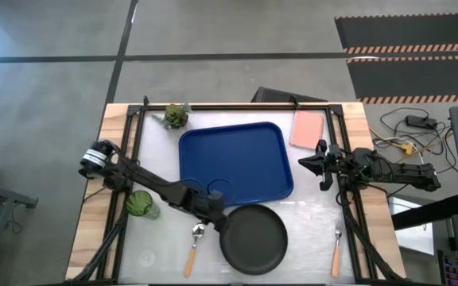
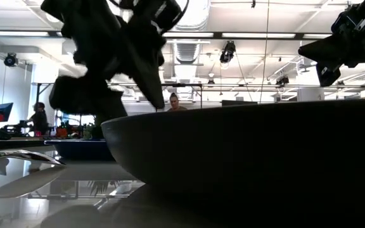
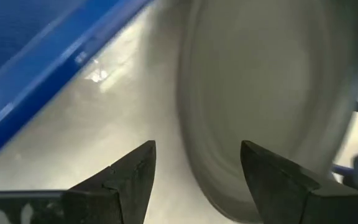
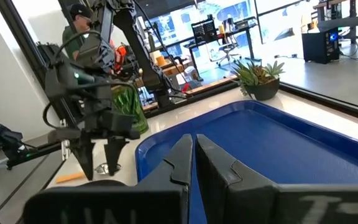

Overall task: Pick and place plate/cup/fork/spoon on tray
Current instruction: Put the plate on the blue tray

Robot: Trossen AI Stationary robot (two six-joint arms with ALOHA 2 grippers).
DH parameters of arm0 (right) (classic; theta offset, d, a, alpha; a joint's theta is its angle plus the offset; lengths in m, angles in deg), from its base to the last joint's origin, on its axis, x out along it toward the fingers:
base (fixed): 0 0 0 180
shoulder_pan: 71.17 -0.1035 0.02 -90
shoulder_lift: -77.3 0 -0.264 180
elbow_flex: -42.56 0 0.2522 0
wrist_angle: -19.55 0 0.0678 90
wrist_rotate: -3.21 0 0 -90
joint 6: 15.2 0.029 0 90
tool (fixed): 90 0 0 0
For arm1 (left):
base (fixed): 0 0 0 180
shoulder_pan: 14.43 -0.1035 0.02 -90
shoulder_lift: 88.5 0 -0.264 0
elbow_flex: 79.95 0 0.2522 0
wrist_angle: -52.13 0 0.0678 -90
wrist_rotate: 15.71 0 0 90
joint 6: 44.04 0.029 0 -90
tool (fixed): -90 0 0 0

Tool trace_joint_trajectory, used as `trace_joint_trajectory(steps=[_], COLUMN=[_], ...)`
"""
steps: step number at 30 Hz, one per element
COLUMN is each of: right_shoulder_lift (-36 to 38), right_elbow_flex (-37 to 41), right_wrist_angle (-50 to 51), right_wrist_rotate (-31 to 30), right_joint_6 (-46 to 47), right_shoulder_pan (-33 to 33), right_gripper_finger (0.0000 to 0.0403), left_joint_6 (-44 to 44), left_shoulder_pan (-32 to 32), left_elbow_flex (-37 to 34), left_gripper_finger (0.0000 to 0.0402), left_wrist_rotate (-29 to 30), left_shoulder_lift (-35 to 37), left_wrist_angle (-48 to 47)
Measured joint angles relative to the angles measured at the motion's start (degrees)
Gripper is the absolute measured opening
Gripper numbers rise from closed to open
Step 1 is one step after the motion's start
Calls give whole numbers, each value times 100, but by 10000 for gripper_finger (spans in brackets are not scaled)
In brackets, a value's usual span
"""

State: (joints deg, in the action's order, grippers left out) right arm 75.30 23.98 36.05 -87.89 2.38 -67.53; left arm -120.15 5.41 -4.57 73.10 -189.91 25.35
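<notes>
Left pincer [image 1: 218, 222], fingers spread, hovers at the black plate's [image 1: 254, 238] rim on the bench, beside the empty blue tray [image 1: 235, 163]; right pincer [image 1: 307, 163] pressed together beside the tray

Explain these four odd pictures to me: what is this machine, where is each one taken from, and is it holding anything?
Two dark robot arms work at a table. One camera looks down from above, one sits at tabletop height, one rides each wrist. The left gripper is open, empty, at the round black plate's rim. The right gripper is shut, empty, beside the large blue plastic tray. Off the tray lie a green glass cup, an orange-handled spoon and an orange-handled fork.
</notes>
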Motion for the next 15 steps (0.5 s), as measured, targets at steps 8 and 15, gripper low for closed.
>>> trace_joint_trajectory(steps=[8, 15], right_shoulder_lift=[-2, -4], right_elbow_flex=[0, 0], right_wrist_angle=[1, 0], right_wrist_rotate=[0, -1], right_joint_6=[0, -3], right_shoulder_pan=[0, 0], right_gripper_finger=[9, 9], left_joint_6=[20, 37], left_shoulder_pan=[2, 4], left_elbow_flex=[0, 28], left_gripper_finger=[212, 144], left_wrist_rotate=[165, 157], left_shoulder_lift=[-357, -526], left_wrist_angle=[285, 401])
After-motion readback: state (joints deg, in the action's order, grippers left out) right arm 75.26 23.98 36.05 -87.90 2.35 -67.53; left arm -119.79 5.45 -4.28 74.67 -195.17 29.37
